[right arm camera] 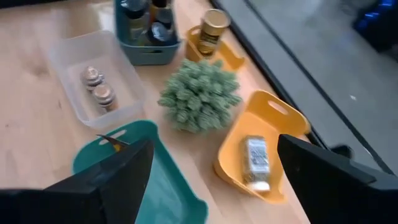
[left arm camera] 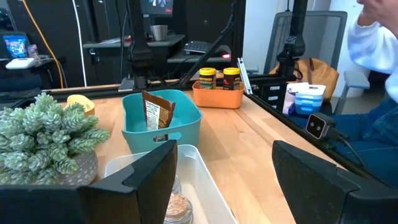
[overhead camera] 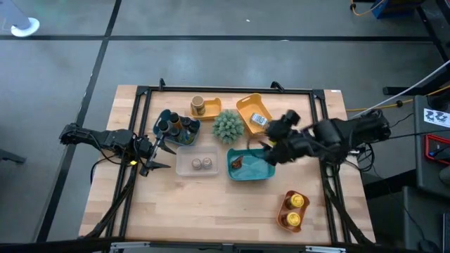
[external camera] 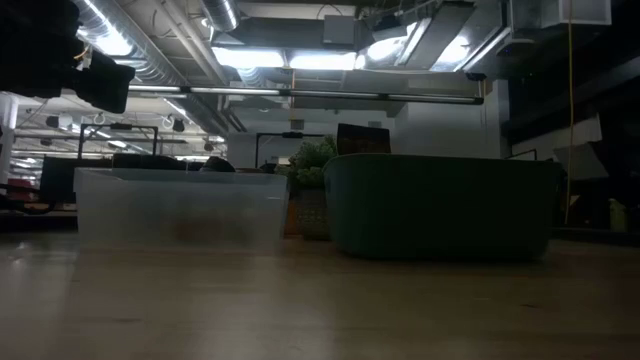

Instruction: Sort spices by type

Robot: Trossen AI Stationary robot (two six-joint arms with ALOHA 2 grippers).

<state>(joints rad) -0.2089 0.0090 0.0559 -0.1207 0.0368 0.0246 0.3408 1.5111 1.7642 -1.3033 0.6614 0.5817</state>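
1. Left claw (overhead camera: 160,156) hovers at the left end of the clear tray (overhead camera: 184,167), fingers spread apart, nothing between them.
2. Right claw (overhead camera: 261,146) hangs over the teal tray (overhead camera: 264,174), near the yellow tray; fingers stand wide, empty.
3. Clear tray, centre of the wooden surface (overhead camera: 211,211): two grey round tins (overhead camera: 202,163) side by side.
4. Teal tray, just right of the clear one: amber packet (left arm camera: 155,111) standing upright, leaning on the wall.
5. Yellow tray (right arm camera: 281,121), behind the teal tray: white-capped bottle (right arm camera: 255,160) lying flat on its floor.
6. Blue tray (overhead camera: 160,119), behind the clear tray: several dark-capped jars (overhead camera: 172,125) upright and close together; exact count cannot be told.
7. Small yellow tray (overhead camera: 214,105), beside the blue one: tan jar (overhead camera: 197,106) with gold cap, upright.
8. Orange tray (overhead camera: 284,211), near right front corner of the surface, well apart from the rest: two yellow-lidded jars (overhead camera: 295,209) slightly apart.
9. Green spiky plant (overhead camera: 227,126) sits between the blue tray and the yellow tray.
10. A person's white sleeve (left arm camera: 373,46) shows beyond the surface edge in the left wrist view.
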